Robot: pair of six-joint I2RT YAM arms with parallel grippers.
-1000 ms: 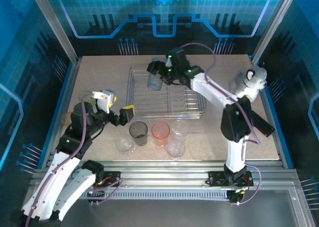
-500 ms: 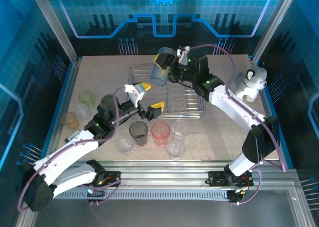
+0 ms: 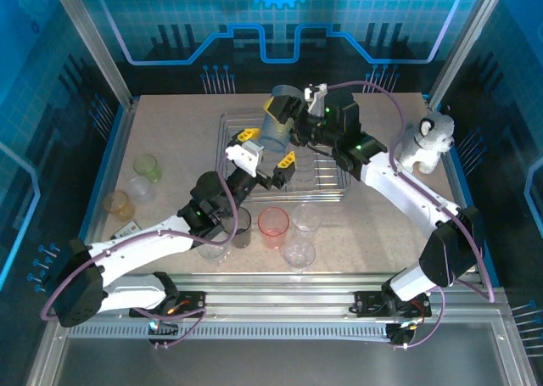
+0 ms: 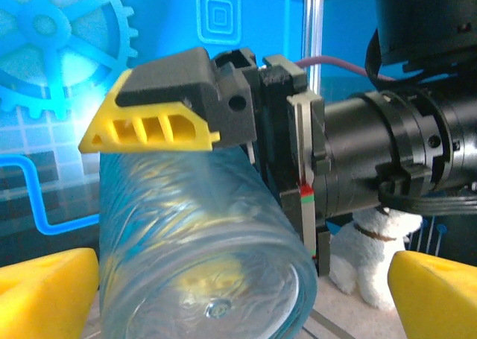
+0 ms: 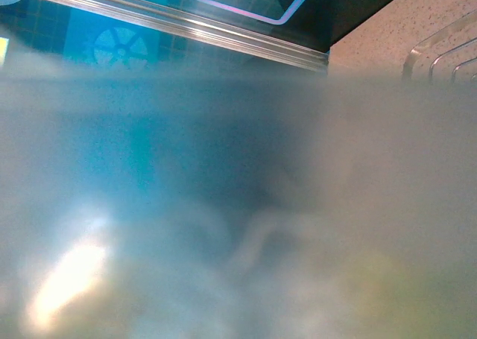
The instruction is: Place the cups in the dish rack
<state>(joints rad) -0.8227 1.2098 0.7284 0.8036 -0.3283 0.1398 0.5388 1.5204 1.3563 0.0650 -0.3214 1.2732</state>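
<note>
One blue cup (image 3: 273,138) is clamped in the right gripper (image 3: 278,121) above the dish rack (image 3: 327,182). The left gripper (image 3: 266,147) stands open just near of it. Eight cups stand on the table (image 3: 170,131); the left arm partly hides two. The right wrist view is blurred.

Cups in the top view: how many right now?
9. Blue cup in the right gripper over the rack; green cup, clear cup, yellowish cup at left; dark cup, red cup and three clear ones in front of the rack. The left arm may hide others.
</note>
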